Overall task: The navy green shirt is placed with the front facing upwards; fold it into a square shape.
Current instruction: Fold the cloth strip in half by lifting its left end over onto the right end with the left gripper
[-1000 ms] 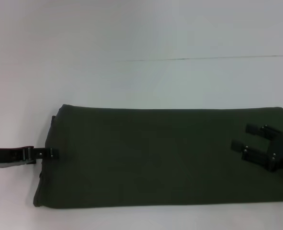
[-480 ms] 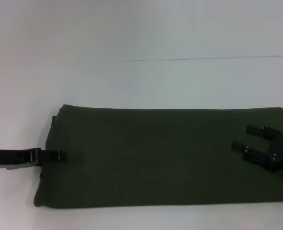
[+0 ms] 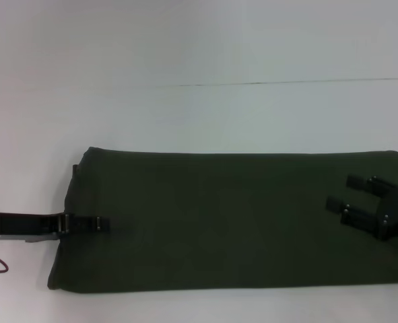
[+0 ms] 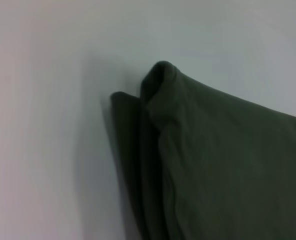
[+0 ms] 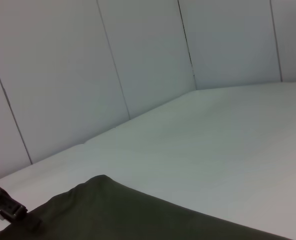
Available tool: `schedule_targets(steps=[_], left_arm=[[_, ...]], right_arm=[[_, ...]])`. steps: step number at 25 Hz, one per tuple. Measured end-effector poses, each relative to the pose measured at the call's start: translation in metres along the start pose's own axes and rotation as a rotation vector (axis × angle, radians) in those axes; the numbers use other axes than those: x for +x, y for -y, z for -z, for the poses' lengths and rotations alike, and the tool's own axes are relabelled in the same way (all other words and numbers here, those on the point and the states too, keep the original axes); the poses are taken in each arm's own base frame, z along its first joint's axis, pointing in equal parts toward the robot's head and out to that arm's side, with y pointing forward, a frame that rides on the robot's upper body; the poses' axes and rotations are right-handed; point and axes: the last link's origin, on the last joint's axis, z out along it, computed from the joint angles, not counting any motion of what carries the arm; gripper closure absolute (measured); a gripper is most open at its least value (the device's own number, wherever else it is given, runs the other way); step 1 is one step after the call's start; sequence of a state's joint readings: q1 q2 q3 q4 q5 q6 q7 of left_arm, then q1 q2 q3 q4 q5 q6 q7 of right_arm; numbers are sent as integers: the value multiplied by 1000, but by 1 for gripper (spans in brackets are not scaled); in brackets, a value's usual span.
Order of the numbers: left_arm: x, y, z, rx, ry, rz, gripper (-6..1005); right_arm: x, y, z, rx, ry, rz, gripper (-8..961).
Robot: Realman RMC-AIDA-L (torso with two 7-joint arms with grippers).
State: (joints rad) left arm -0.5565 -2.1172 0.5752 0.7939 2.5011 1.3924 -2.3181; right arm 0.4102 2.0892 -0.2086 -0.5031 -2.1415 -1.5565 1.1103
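Left end effector (image 3: 91, 223): black, thin, lying flat at the shirt's left edge, tips reaching in over the dark cloth from the left; fingers seen edge-on as one dark bar, so spread or pressed together cannot be told. Right end effector (image 3: 350, 198): black, two fingers spread apart with a clear gap between, resting above the shirt's right end, nothing between them. Navy green shirt (image 3: 232, 219): dark olive cotton, folded into a long flat band running left to right across the near part of the white counter (image 3: 205, 114), far edge straight, near edge close to the counter's front, no lettering showing on the upturned face. In the left wrist view, shirt corner (image 4: 160, 80) bunched into a rounded hump with stacked layers of cloth stepped along the edge beside it. In the right wrist view, one rounded shirt corner (image 5: 102, 182) flat on the counter, pale panelled wall (image 5: 137, 65) behind.
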Motion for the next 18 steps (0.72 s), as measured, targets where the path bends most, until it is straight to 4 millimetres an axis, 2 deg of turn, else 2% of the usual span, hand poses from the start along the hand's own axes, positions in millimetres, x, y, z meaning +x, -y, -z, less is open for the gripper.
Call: schedule_targets(steps=[11, 18], left_arm=[[2, -8, -7, -22, 9, -7, 133], [8, -9, -4, -26, -18, -3, 445]], right_arm=[[1, -1, -2, -1, 1, -6, 175], [1, -1, -2, -2, 1, -10, 174]])
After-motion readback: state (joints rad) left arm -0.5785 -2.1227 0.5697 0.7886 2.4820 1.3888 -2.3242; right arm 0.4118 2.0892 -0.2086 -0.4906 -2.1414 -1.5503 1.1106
